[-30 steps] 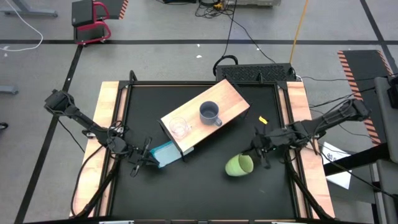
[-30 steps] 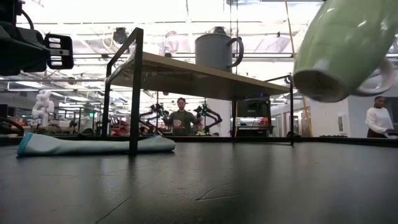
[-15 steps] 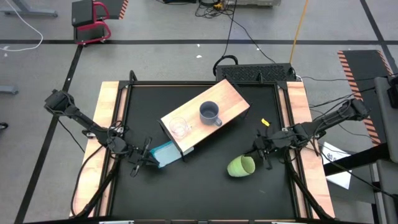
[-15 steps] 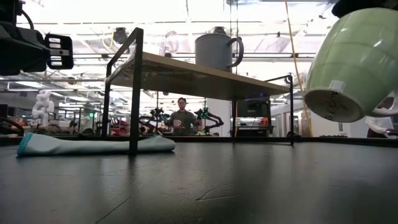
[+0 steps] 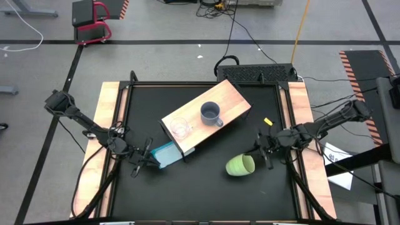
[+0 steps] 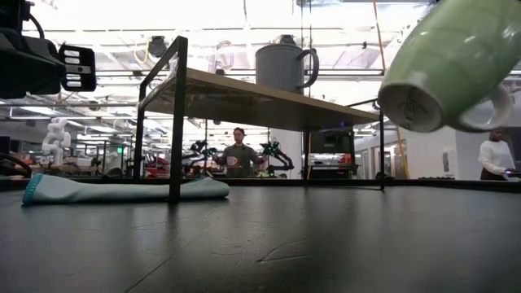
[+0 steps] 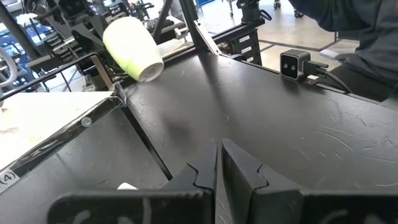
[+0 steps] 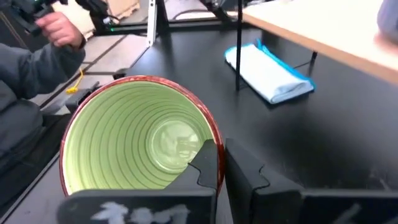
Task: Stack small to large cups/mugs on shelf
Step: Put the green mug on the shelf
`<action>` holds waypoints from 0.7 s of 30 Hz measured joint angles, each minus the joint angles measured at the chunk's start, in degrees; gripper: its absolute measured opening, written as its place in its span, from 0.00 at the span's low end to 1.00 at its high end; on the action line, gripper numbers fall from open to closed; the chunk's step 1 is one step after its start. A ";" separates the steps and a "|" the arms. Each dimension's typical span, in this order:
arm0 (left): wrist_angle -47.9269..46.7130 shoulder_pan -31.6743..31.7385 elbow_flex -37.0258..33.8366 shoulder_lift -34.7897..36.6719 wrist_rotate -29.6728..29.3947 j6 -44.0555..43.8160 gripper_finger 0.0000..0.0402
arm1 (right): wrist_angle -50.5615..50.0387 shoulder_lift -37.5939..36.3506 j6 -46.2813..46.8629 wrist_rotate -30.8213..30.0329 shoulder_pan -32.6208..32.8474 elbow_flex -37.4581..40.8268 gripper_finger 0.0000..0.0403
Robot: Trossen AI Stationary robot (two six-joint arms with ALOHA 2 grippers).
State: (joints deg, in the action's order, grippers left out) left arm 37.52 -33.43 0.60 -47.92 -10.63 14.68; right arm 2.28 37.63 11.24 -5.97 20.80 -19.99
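Right gripper (image 5: 259, 150) jaws clamped on the rim of the green mug (image 5: 240, 165), held tilted clear of the tabletop (image 5: 206, 187). Shelf (image 5: 234, 100) lies toward 11 o'clock from the mug. Left gripper (image 5: 142, 159) jaws closed, empty, beside the teal cloth (image 5: 166, 152).

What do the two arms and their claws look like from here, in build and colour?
Both arms are slim, dark and jointed, with black cables trailing along them. The left claw and right claw each have two flat, matte-black fingers with notched inner edges. Pale markings show on both.
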 joint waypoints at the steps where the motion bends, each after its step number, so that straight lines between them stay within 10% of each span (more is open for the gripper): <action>1: 0.00 -0.02 0.00 -0.02 0.00 0.00 0.06 | -0.08 -0.09 -0.05 -0.03 -0.38 -0.26 0.00; 21: -0.55 -0.01 0.02 0.00 0.00 1.17 0.06 | -17.42 -0.30 -6.63 -0.08 -9.97 -21.98 0.00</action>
State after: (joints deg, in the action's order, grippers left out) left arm 36.97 -33.44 0.62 -47.92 -10.63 15.85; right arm -15.14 37.32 4.61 -6.05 10.83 -41.97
